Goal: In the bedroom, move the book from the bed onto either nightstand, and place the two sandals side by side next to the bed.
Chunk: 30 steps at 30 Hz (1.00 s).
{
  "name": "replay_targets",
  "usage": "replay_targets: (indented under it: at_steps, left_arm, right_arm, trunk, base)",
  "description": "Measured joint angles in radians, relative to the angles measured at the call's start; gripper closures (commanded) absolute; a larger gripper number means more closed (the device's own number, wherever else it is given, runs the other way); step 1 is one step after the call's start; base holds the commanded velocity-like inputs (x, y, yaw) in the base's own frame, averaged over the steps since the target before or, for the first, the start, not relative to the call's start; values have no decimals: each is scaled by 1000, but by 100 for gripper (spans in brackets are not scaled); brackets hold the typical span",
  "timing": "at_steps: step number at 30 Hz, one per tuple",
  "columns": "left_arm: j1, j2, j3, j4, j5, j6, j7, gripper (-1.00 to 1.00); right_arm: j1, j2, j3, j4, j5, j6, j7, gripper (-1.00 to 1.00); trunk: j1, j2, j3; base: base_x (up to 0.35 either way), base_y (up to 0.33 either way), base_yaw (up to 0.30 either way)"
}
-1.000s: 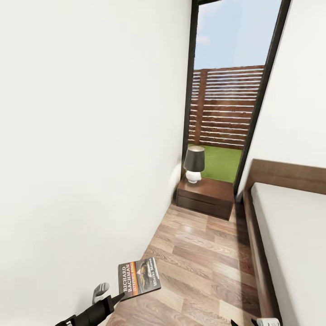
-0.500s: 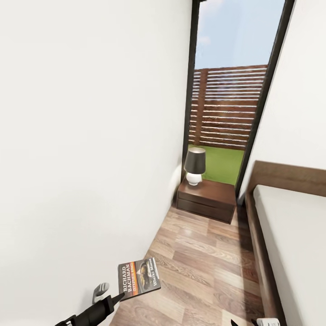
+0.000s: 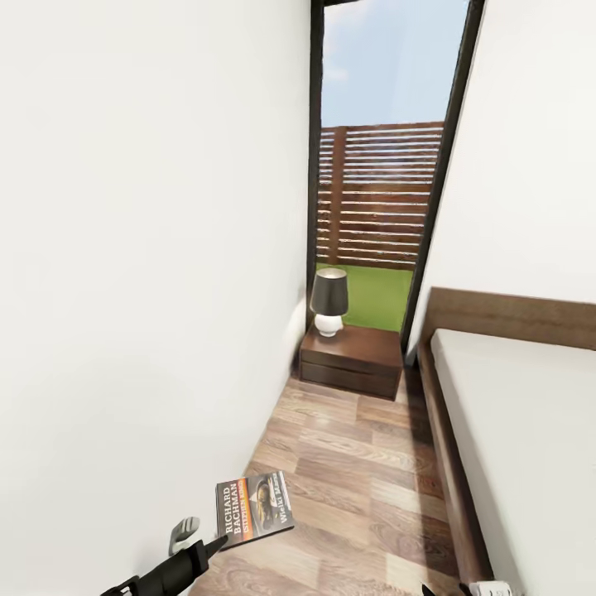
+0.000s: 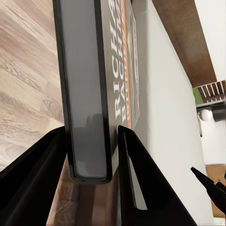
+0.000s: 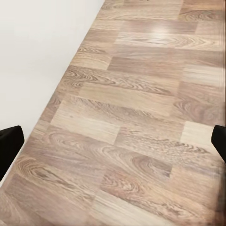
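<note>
Left claw [image 3: 217, 542], black and two-fingered at the lower left of the head view, pinches the thin paperback book [image 3: 253, 507] with orange-red stripes and white lettering above the grey-brown wood-plank floor [image 3: 356, 472]. Up the centre, the low dark brown two-drawer nightstand [image 3: 352, 361] carries a black-shaded lamp [image 3: 329, 300]. Along the right edge lies the off-white bed [image 3: 521, 430]; in its wrist view the right claw [image 5: 113, 141] is spread wide.

head view down the aisle toward nightstand [image 3: 352, 362], wrist views well above floor [image 5: 136, 117]
</note>
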Motion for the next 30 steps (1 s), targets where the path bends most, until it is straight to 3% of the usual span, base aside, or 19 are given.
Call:
replay_targets:
  at_steps: [6,18,30]
  left_arm:
    - [0,0,0,0,0,-1,0,100]
    - [0,0,0,0,0,-1,0,100]
    - [0,-19,-3,0,-2,0,0,100]
  right_arm:
    - [0,0,0,0,-1,0,-1,-100]
    - [0,0,0,0,-1,0,-1,-100]
    - [0,0,0,0,0,0,1,-100]
  trunk:
    - [0,0,0]
    - [-1,0,0]
    - [0,0,0]
  base:
    - [62,0,-71]
    - [313,0,-8]
    - [122,0,-251]
